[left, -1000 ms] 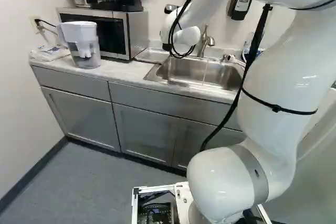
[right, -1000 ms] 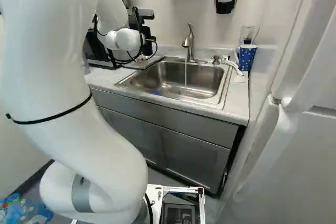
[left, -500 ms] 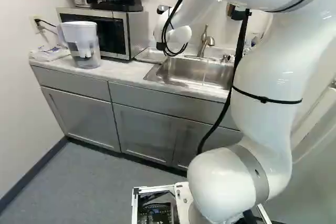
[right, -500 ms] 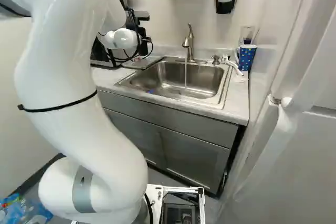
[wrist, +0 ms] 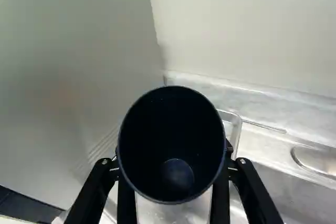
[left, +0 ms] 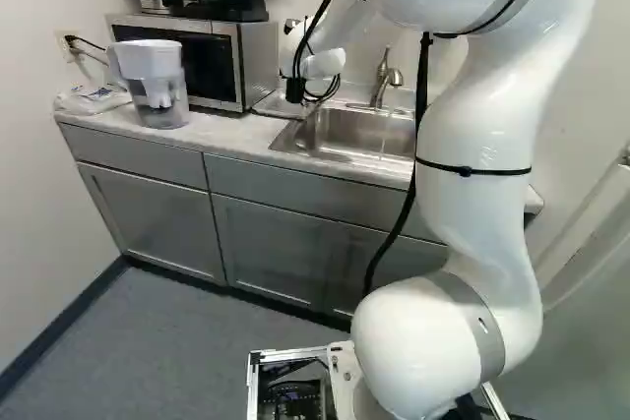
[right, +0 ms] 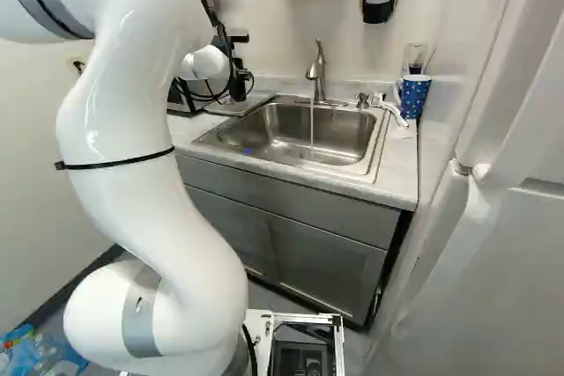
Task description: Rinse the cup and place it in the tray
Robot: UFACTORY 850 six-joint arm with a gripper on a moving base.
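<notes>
Counter (left: 219, 135) space was tight between microwave (left: 244, 61) and sink (right: 291, 134), with the tray (left: 283, 103) wedged in there. Cup (wrist: 170, 121) was in the gripper (wrist: 174, 165), one finger clamped on each side, dark open mouth facing the wrist camera. From the wrist view it sat over or near the tray; height above it, can't tell. Looked like the placing step, late in the job.

Main risk, my read: blind set-down. Cup hid much of the tray in the wrist view, so a small offset could have landed its base on the rim and tipped it on release. Letting go too high: same result, maybe a roll into the sink.

Second: microwave side was close by. Drifting that way while lowering could scrape the cup or twist it in the grip. If the walls were wet, slip was likelier. Cable loops (left: 333, 88) by the wrist could snag too.

Also, faucet (right: 318, 72) was running a thin stream (right: 311, 125). Whether the rinse was good, can't tell.
</notes>
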